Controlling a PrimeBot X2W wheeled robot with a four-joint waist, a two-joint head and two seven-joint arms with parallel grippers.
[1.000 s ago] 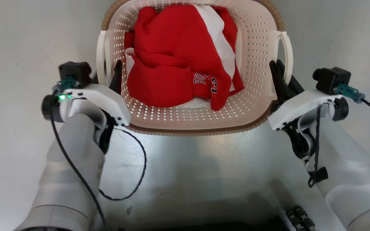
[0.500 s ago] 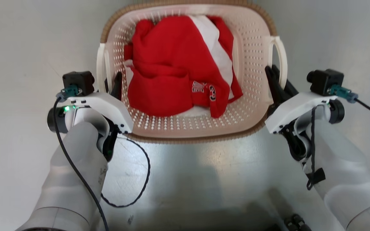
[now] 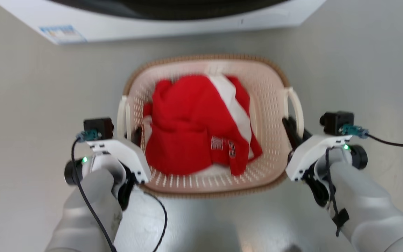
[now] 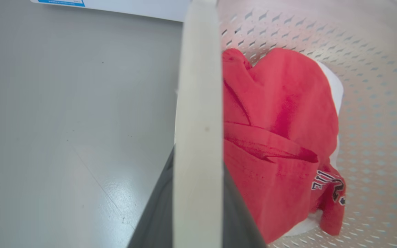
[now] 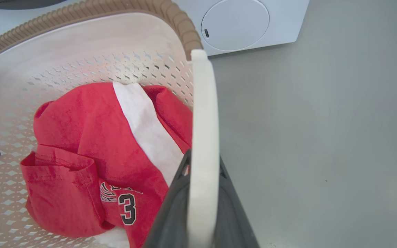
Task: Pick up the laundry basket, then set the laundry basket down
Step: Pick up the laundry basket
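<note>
Left gripper [image 3: 132, 132] clamps the left loop handle [image 4: 198, 137] of the laundry basket [image 3: 205, 57], and the right gripper [image 3: 294, 127] pinches the right loop handle [image 5: 203, 137]. The basket lies between both arms, on the near side of the white washer [image 3: 173, 21], with a red garment [image 3: 187, 129] inside.

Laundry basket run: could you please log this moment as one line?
left gripper: shut on left handle | right gripper: shut on right handle | laundry basket: holds red jersey | washer: beyond basket
</note>
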